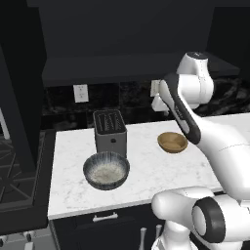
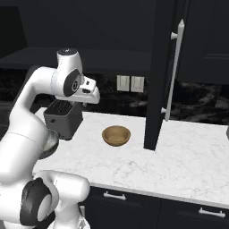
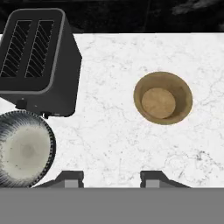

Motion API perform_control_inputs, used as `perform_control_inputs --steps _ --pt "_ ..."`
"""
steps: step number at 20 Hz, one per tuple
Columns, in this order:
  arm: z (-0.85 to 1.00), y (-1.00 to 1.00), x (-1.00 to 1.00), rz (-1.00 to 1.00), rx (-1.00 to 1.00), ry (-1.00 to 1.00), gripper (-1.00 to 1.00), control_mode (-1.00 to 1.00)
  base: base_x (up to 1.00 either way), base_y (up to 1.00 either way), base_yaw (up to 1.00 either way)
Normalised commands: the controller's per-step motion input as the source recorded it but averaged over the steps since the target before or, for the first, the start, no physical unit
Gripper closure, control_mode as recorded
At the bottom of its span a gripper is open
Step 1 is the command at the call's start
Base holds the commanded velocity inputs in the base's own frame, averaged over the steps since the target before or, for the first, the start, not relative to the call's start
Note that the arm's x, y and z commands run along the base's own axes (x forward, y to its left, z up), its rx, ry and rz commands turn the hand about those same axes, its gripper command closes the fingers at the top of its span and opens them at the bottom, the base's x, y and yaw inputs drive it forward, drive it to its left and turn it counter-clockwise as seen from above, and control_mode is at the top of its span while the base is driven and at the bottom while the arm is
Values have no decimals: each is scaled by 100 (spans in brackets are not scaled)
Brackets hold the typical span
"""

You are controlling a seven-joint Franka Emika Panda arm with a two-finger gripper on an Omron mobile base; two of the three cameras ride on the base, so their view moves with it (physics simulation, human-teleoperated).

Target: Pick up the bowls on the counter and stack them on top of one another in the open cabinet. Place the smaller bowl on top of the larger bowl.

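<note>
Bowls are being kept apart on the white marble-patterned counter (image 1: 146, 171): the large dark blue-grey bowl (image 1: 106, 170) just before the dark grey two-slot toaster (image 1: 110, 130), the small tan-brown wooden bowl (image 1: 172, 142) to its right. The gripper (image 3: 111, 178) is being held wide above, gripping nothing.

A dark grey two-slot toaster (image 1: 110, 131) stands upright toward the back of the counter (image 1: 146, 171), its slots facing up. White wall outlets (image 2: 130, 83) sit on the black glossy backsplash (image 1: 63, 105) behind it. A tall dark cabinet door (image 2: 163, 67) carries a long silver handle (image 2: 174, 67). Below the slab, dark drawers (image 2: 147, 208) have short silver pulls.
</note>
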Motion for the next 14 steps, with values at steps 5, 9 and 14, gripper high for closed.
perform_control_inputs --steps 5,9,14 --pt "-37 -71 -14 -20 19 0 -100 -100 0 0 0" --pt "-69 -100 5 -37 33 6 -100 -100 0 0 0" --pt "-50 -81 71 -38 27 20 -100 -100 0 0 0"
